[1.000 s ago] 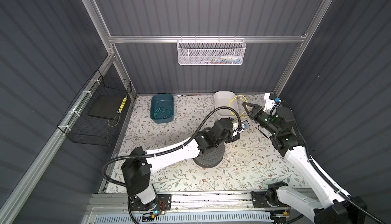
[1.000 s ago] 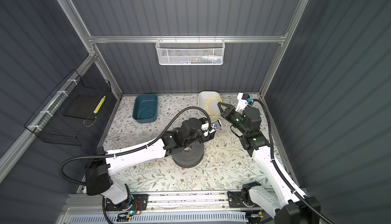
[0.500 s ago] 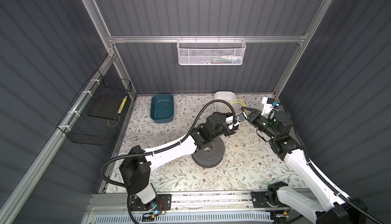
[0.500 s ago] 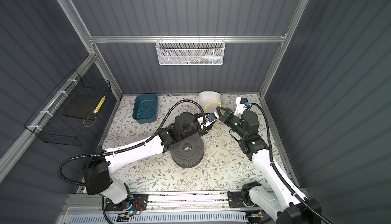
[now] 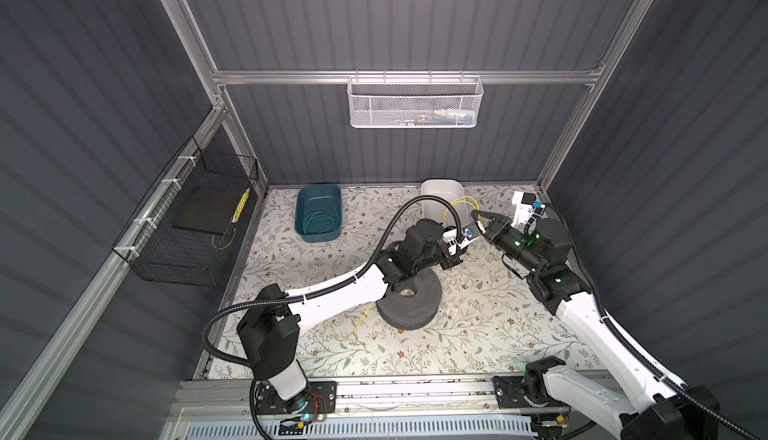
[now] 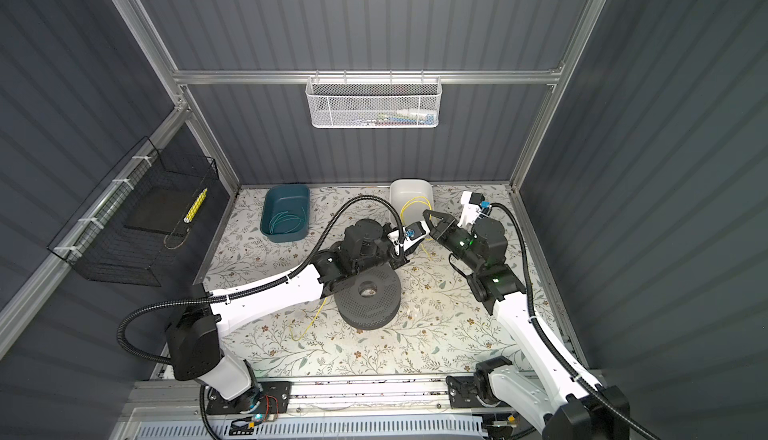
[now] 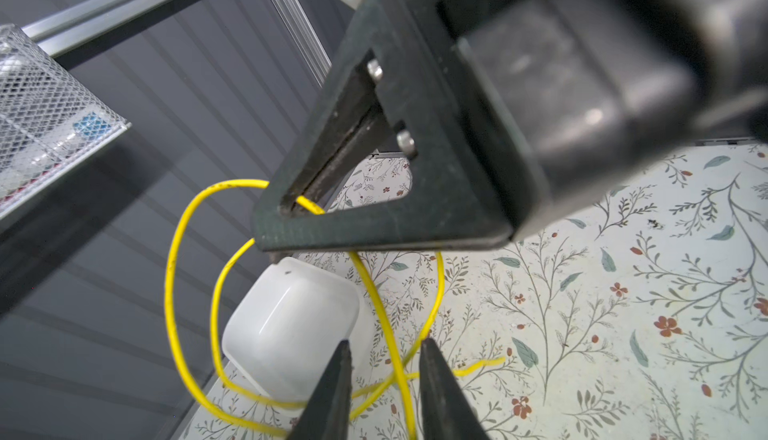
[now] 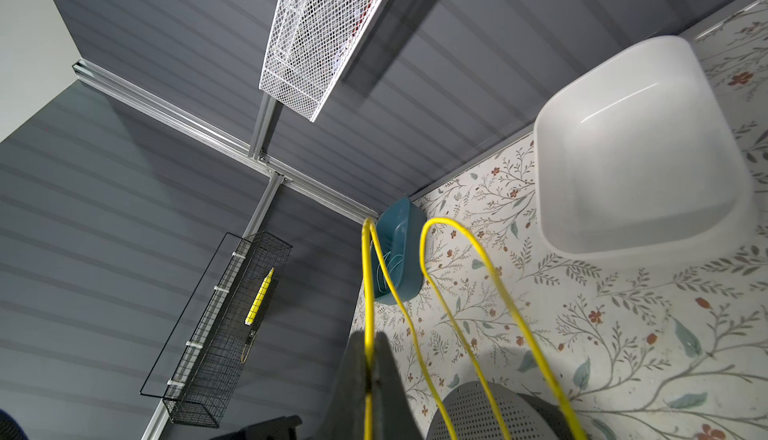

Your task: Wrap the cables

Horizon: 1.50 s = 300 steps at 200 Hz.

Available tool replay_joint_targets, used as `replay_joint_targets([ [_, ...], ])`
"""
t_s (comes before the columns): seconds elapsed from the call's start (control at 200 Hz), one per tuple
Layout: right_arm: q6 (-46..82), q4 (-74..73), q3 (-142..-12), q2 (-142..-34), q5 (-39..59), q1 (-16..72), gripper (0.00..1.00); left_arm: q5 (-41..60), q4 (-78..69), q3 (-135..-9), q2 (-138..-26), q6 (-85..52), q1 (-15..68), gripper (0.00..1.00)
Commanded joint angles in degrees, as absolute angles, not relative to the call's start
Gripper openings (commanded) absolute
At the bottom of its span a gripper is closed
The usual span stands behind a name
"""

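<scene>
The cables are one thin yellow wire [image 7: 170, 275]. It hangs in loose loops in front of the white bin [image 5: 451, 209], and an end trails on the mat by the grey perforated spool [image 5: 409, 296]. My right gripper [image 8: 368, 348] is shut on one strand; in the left wrist view its black fingers [image 7: 374, 225] pinch the wire above the loops. In both top views it sits right of centre [image 5: 476, 214]. My left gripper [image 7: 386, 346] is just below it, open, its tips narrowly apart with a hanging strand between them, untouched.
A white bin [image 5: 440, 192] stands at the back wall. A teal bin [image 5: 318, 213] holding a teal wire sits to its left. A white mesh basket [image 5: 415, 103] hangs on the back wall and a black wire basket [image 5: 187, 225] on the left wall.
My left gripper has stayed near the right gripper, and its jaws have narrowed round a strand. The right gripper has come down slightly, still holding the wire.
</scene>
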State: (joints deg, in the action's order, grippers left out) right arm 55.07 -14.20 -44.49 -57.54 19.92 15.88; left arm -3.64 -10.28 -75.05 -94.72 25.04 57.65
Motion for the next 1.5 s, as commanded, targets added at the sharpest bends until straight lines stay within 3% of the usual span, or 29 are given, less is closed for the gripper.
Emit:
replay_joint_targets([
  [0.0, 55.5, -16.4, -43.9, -57.7, 20.7, 16.4, 0.00, -2.7, -11.5, -76.0, -95.2, 24.7, 57.4, 0.17],
  [0.105, 55.5, -16.3, -44.0, -57.9, 20.9, 16.6, 0.00, -3.1, -12.2, -75.5, -94.9, 25.0, 57.4, 0.00],
  [0.195, 54.9, -15.4, -44.3, -57.8, 21.2, 16.7, 0.00, -4.0, -14.1, -73.8, -94.1, 24.9, 57.4, 0.00],
  [0.315, 51.6, -11.0, -46.5, -56.6, 21.5, 16.5, 0.38, -4.4, -16.3, -70.9, -92.6, 23.8, 57.1, 0.00],
  [0.36, 49.7, -7.6, -47.9, -55.2, 20.8, 15.9, 0.48, -3.8, -17.2, -69.6, -91.8, 22.7, 56.6, 0.00],
  [0.57, 44.1, 4.5, -51.0, -47.7, 16.8, 10.6, 0.57, -2.8, -22.9, -62.1, -86.9, 18.2, 55.0, 0.00],
  [0.73, 44.9, 7.9, -48.9, -47.4, 22.2, 9.4, 0.57, -0.5, -26.5, -58.5, -84.1, 15.5, 54.3, 0.00],
  [0.845, 48.6, 3.1, -45.3, -50.3, 27.7, 10.6, 0.54, 1.1, -27.4, -57.6, -83.2, 14.6, 54.2, 0.00],
  [1.185, 53.3, -6.8, -43.2, -56.7, 32.3, 15.0, 0.48, 2.2, -26.8, -57.7, -82.7, 14.5, 54.1, 0.00],
  [1.496, 51.7, -7.6, -43.4, -58.4, 28.2, 14.9, 0.03, 3.7, -25.7, -58.0, -81.9, 14.0, 54.1, 0.00],
])
